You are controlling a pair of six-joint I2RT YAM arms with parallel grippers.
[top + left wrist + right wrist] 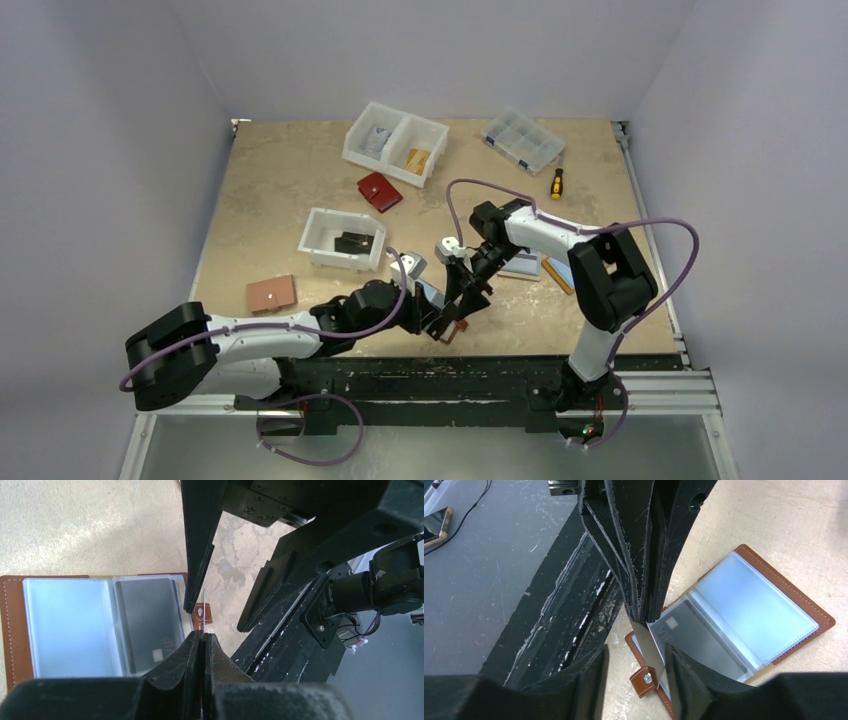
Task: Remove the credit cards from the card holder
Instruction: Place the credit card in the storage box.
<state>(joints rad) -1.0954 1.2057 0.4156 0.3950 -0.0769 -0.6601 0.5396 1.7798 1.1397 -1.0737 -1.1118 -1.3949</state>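
Brown leather, stitched at the edge, framed the card holder [11, 630], which lay open and flat at the near edge of the surface [290, 170], between the two arms, its clear sleeves facing up. The left fingers [190, 667] were clenched on a thin grey card [649, 650], held on edge over the holder's side by its snap tab [644, 680]. The right fingers [591, 685] stood apart on either side of that card, grasping nothing; whether one of them brushed it could not be told. The step in hand looked like a handover, or a second grip to steady the card. To do it well, the right fingers should meet the card's flat faces squarely, clear of the tab. The left fingers should let go only once that grip is firm, since so thin a card would probably slip or twist easily. A second card [150, 622], dark, sat in a sleeve, so the task seemed partly done at best. Farther back on the mottled tan surface were a white two-part bin [412, 117], a smaller white bin [335, 258], a clear compartment box [522, 140], a red wallet [379, 192], a screwdriver [556, 183] and a lighter tan holder [271, 293]. Plain pale walls closed the space on three sides.
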